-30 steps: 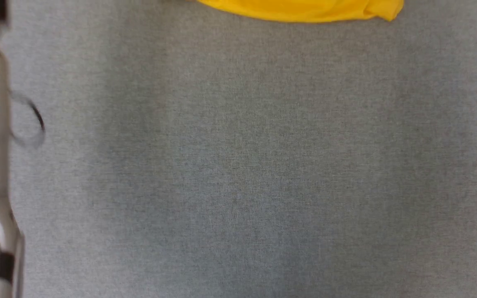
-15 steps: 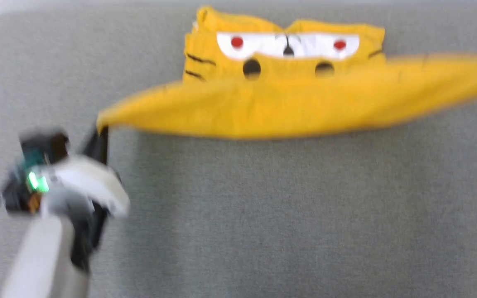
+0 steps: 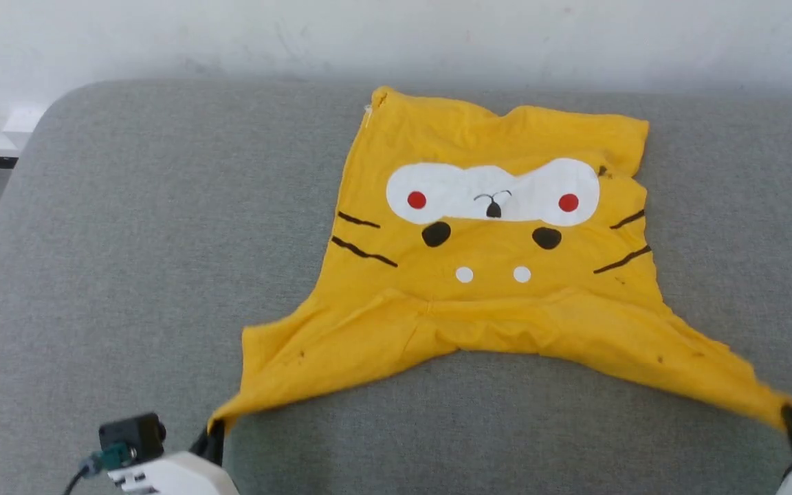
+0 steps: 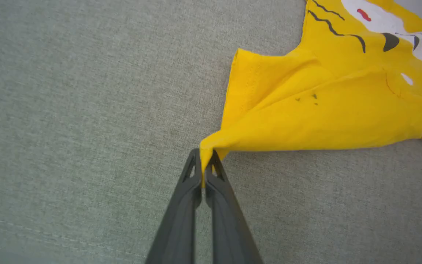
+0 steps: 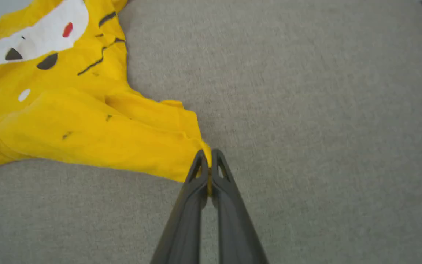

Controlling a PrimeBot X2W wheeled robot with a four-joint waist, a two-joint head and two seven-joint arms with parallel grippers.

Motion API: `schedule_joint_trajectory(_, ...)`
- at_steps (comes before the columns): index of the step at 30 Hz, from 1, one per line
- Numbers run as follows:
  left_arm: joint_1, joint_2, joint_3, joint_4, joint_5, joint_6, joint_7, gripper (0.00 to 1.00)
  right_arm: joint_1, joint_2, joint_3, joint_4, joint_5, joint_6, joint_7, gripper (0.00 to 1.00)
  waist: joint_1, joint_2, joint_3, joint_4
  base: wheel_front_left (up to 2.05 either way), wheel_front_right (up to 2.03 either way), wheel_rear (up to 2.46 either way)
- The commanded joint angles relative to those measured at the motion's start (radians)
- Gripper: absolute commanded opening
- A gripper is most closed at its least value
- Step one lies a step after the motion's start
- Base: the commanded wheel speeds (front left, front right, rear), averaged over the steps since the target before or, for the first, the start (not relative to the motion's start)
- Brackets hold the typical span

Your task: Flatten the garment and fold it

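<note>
Left gripper (image 4: 204,158), right gripper (image 5: 209,157) on garment (image 3: 492,323)

Matt cloth garment (image 3: 499,316); coarse woven grey surface (image 3: 162,275)

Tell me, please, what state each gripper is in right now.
Left gripper: shut on a near corner of the garment.
Right gripper: shut on the garment's other near corner.
</note>
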Motion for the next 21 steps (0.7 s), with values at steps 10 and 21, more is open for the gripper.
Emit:
schedule_joint_trajectory(10,0.082,-0.014,0.003,0.090,-0.006,0.045,-0.015,0.00,0.045,0.006,-0.048,0.277,0.045,-0.001,0.051,0.00,0.0002,-0.0001,-0.016,-0.009,0.00,0.00,0.00)
schedule_joint_trajectory(21,0.038,-0.036,-0.004,0.074,-0.013,0.022,-0.085,0.00,0.005,0.006,-0.010,0.232,0.046,-0.001,-0.049,1.00,0.0002,-0.0001,-0.024,0.006,0.00,0.00,0.00)
